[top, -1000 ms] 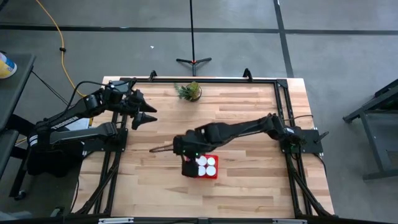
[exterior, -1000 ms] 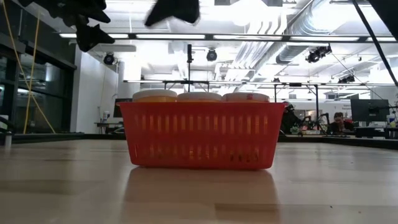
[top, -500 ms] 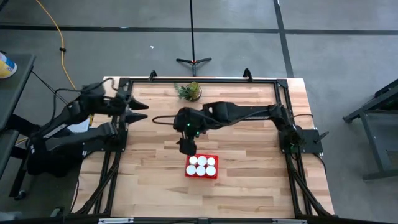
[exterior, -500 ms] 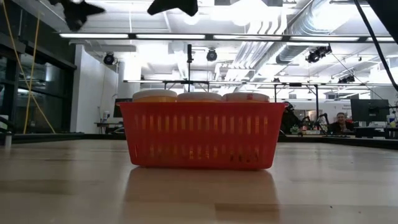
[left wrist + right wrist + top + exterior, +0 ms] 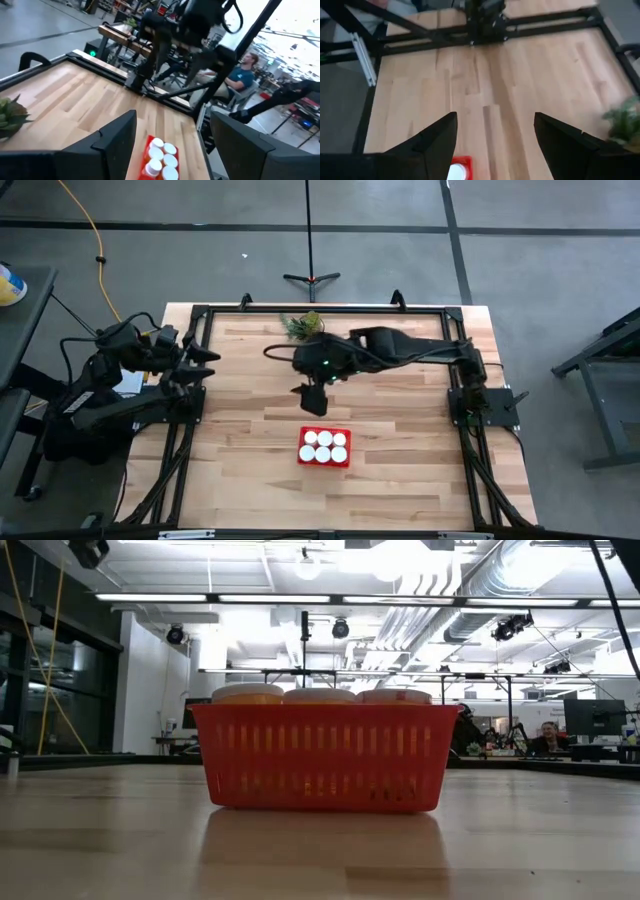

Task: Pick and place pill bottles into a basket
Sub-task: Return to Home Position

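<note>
Low view: basket point(image 5: 320, 755), table point(image 5: 520, 840), ceiling lights point(image 5: 400, 598)

My light wooden table point(image 5: 400, 480) is ringed by a black metal frame point(image 5: 320, 309). At its far edge, a little left of the middle, stands a small green potted plant point(image 5: 306, 326), upright and just inside the frame. Beyond that edge, on the grey floor, is a black tripod stand point(image 5: 311, 278), and a yellow cable point(image 5: 85, 220) trails across the floor at the far left. Level across the table, a person point(image 5: 547, 735) sits far off to the right under ceiling ducts point(image 5: 450, 610) and strip lights.
</note>
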Motion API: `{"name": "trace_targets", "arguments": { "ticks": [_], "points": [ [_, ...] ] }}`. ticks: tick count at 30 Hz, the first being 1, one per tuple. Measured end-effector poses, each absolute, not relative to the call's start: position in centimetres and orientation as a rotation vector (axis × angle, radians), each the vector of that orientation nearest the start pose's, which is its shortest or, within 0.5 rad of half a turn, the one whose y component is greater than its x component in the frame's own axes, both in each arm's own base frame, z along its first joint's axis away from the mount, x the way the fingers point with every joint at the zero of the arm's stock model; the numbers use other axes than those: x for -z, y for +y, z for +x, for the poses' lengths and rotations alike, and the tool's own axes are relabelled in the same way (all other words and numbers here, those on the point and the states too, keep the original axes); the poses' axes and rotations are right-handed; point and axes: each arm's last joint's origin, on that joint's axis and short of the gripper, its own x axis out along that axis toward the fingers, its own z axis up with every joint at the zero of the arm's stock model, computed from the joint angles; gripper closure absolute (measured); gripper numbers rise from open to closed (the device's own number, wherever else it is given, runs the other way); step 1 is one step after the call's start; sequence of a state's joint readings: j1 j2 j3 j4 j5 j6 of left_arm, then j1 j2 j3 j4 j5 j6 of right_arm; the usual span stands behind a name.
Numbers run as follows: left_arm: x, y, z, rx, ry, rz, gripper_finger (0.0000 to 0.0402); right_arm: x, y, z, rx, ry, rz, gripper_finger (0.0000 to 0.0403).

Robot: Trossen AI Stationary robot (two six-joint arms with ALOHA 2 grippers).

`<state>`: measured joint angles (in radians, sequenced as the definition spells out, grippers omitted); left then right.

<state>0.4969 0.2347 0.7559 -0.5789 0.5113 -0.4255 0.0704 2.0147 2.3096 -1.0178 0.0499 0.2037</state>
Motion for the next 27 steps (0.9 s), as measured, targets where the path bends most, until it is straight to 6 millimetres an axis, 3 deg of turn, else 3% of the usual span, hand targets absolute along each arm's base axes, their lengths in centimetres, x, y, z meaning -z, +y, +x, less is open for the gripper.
{"name": "trace_targets", "arguments": {
  "ticks": [6, 10, 19, 27],
  "points": [
    [-33.5, 0.6, 4.2, 0.037, 0.050, -0.458, 0.0115, -43.9, 2.2, 39.4, 0.116, 0.644, 0.115, 0.0148],
    [-33.6, 0.7, 4.6, 0.095, -0.044, -0.451, 0.0115, -44.7, 2.0, 38.7, 0.132, 0.621, 0.092, 0.0148],
    [-29.9, 1.3, 7.7, 0.234, -0.114, -0.533, 0.0115, -43.8, 1.3, 38.7, 0.139, 0.658, 0.070, 0.0148],
    [-29.4, -0.3, 8.8, 0.226, -0.115, -0.528, 0.0115, -42.4, 0.2, 36.9, 0.117, 0.655, 0.112, 0.0148]
  ]
}}
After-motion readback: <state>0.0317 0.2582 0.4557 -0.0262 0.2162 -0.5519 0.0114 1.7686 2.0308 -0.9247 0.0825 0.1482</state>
